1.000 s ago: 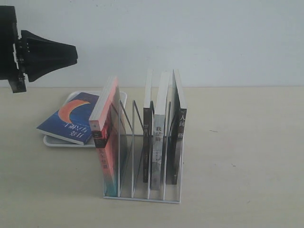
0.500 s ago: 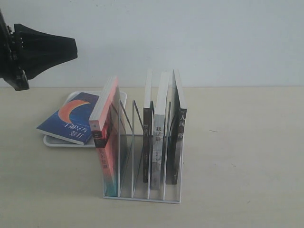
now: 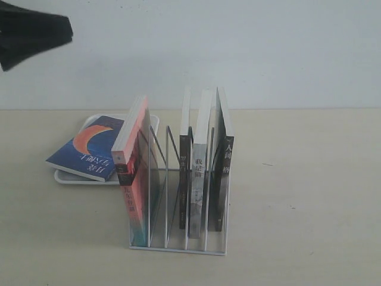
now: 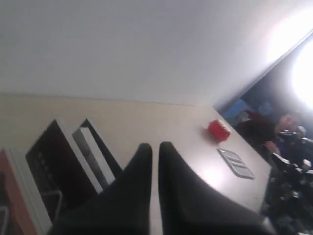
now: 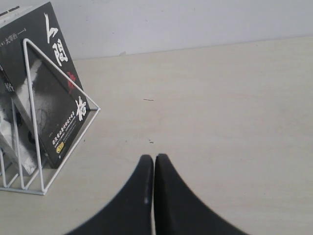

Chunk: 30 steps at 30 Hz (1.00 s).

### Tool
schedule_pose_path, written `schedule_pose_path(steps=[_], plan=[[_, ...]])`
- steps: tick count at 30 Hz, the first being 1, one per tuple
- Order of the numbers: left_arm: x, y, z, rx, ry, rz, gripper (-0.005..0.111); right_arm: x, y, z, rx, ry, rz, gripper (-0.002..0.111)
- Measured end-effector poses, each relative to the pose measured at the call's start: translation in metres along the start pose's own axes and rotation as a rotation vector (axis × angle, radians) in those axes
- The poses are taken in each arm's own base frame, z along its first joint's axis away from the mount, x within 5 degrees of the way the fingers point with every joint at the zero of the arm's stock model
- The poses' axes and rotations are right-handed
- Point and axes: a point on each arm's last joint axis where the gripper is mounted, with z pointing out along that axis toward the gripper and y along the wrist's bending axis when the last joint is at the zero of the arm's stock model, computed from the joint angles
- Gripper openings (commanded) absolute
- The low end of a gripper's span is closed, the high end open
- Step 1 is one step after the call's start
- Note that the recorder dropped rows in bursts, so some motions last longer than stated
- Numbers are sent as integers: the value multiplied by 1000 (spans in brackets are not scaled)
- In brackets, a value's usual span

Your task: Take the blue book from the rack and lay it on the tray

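The blue book (image 3: 89, 146) lies flat, cover up, on the white tray (image 3: 65, 177) at the left, one corner hanging over the tray's front rim. The white wire rack (image 3: 178, 248) stands in the middle, and part of its wire frame (image 5: 83, 133) also shows in the right wrist view. My left gripper (image 3: 64, 33) hangs high at the top left, well above the tray; in its wrist view the left gripper (image 4: 155, 147) is shut on nothing. My right gripper (image 5: 154, 157) is shut and empty over bare table to the right of the rack; the exterior view does not show it.
Still in the rack are a pink-red-spined book (image 3: 134, 173) leaning in the left slot, two thin books in the middle, and a black-covered book (image 3: 223, 161) on the right. A small red object (image 4: 218, 129) and a grey flat item (image 4: 235, 163) lie far off.
My left gripper has risen up and to the left, now mostly out of the exterior view. The blue book, tray and rack have not moved.
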Motion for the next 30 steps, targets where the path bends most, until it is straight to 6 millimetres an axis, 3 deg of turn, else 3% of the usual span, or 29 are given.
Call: schedule_pose_path(steps=[4,8,12,17,21,24,30], plan=[[1,-42,-22,0,-79,270,4,0,0,0,0,0,0,0],[21,-80,-50,3,-148,538,4,0,0,0,0,0,0,0],[49,-94,-75,-62,-217,686,4,0,0,0,0,0,0,0],[76,-75,-99,-309,-309,703,4,0,0,0,0,0,0,0],[93,-53,-114,-487,-388,599,4,0,0,0,0,0,0,0],[104,-41,-127,-574,-490,429,4,0,0,0,0,0,0,0],[119,-23,-150,-557,-805,-407,4,0,0,0,0,0,0,0]])
